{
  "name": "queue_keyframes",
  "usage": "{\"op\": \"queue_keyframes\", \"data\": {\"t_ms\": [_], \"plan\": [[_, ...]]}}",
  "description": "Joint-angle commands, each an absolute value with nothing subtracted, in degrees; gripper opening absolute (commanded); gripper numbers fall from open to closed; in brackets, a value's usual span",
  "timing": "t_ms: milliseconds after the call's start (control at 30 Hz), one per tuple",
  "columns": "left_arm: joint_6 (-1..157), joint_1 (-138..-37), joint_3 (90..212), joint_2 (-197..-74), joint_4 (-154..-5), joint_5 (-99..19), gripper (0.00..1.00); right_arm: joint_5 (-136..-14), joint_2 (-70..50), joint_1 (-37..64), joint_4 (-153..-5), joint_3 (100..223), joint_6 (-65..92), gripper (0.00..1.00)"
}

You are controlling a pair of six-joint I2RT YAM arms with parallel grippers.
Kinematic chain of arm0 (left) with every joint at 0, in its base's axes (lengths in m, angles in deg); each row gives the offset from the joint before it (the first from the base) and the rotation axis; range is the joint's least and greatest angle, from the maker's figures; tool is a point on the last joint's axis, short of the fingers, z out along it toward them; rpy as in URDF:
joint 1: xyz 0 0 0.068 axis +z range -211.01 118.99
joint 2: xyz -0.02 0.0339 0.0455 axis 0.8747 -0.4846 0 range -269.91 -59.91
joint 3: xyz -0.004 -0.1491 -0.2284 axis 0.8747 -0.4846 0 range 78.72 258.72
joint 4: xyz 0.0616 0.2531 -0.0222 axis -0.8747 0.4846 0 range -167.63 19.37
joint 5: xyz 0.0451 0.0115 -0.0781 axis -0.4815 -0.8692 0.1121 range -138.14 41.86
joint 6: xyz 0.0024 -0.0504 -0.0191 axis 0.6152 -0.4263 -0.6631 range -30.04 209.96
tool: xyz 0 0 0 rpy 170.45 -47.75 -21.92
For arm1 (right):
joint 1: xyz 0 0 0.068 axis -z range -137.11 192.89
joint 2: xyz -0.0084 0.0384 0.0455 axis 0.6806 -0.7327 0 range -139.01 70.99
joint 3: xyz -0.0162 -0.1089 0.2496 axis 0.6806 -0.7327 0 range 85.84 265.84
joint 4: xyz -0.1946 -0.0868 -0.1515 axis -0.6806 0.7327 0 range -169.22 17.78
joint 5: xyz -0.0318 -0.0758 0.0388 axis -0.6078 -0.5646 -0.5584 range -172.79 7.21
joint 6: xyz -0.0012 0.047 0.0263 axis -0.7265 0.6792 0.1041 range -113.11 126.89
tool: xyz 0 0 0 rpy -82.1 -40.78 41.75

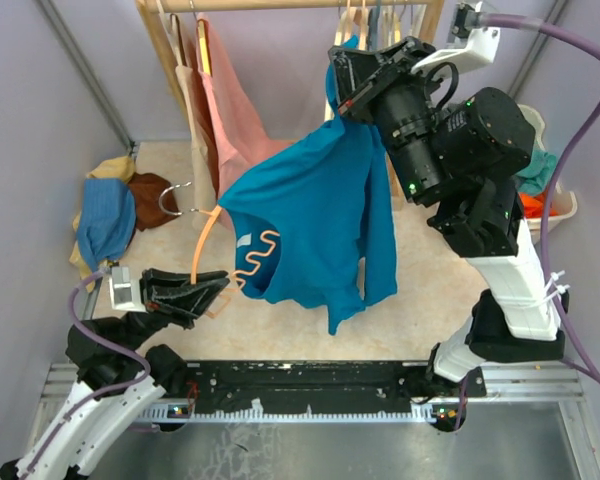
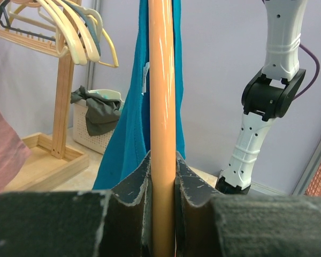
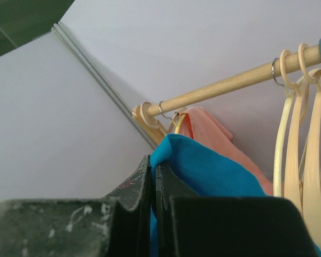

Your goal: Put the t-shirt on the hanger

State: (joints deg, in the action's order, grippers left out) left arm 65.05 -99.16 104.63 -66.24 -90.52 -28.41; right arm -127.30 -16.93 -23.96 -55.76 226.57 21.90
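T-shirt (image 1: pixel 320 200) dangles from the right end effector (image 1: pixel 344 108), which is pinched tight on a fold of it up high. Its long axis slopes down toward the left end effector (image 1: pixel 218 287), with the collar end just beside it. That left one is clamped on the hanger (image 1: pixel 199 252), whose arm rises straight up out of its grip, wavy bar against the cloth, hook pointing away, so left's nearer for feeding the collar.
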Motion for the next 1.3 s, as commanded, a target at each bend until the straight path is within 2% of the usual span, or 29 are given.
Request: {"op": "queue_keyframes", "data": {"t_ms": [0, 300, 767, 1100, 1200, 1267], "plan": [[63.7, -99.2, 102.9, -66.4, -99.8, -27.7, 0.00, -123.7, -16.7, -23.7, -54.5, 228.9, 21.4, 0.00], [64.6, -99.2, 99.4, -70.4, -107.6, -28.6, 0.00, -119.9, -15.7, -23.7, -52.9, 228.4, 23.7, 0.00], [66.0, -99.2, 96.7, -73.9, -111.5, -30.7, 0.00, -117.2, -13.2, -23.7, -54.9, 227.0, 25.0, 0.00], [65.4, -99.2, 98.9, -73.2, -110.7, -29.3, 0.00, -132.3, -9.9, -23.7, -51.0, 220.8, 20.6, 0.00], [65.8, -99.2, 99.5, -73.0, -109.9, -29.2, 0.00, -136.1, -8.7, -23.7, -49.6, 218.2, 19.7, 0.04], [66.0, -99.2, 99.6, -72.8, -109.6, -29.2, 0.00, -137.5, -7.8, -23.6, -48.8, 216.8, 19.2, 0.13]]}}
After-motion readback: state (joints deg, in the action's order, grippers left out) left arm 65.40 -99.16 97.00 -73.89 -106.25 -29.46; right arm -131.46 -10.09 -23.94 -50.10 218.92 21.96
